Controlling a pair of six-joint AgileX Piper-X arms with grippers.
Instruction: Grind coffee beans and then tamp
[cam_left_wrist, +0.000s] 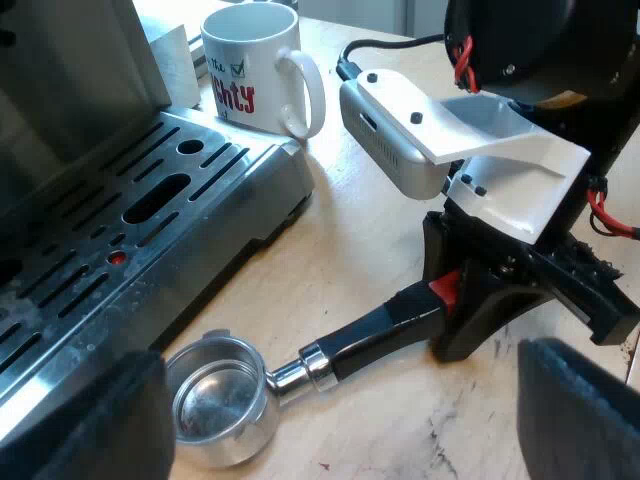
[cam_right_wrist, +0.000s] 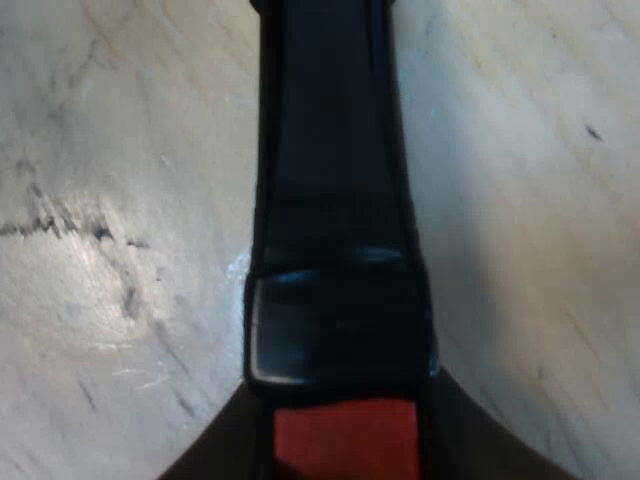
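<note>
Metal holder (cam_left_wrist: 222, 400), dark red-ended handle, lies empty on pale desk (cam_left_wrist: 370, 240); right end effector (cam_left_wrist: 452, 296) clamps its handle, left end effector (cam_left_wrist: 330, 432) gapes. Pickup step, I judge; next, lift it for grinding.

The holder (cam_left_wrist: 215, 400) has a polished metal basket with a bright, reflective interior. A shiny metal collar joins it to a glossy black plastic handle (cam_left_wrist: 375, 333) with a red end. The machine's drip tray (cam_left_wrist: 270, 182) is brushed metal, scuffed and spotted, the mug (cam_left_wrist: 255, 65) is glossy white glazed ceramic, and the counter (cam_left_wrist: 360, 240) is pale, smooth and dull, with dark scratches.
</note>
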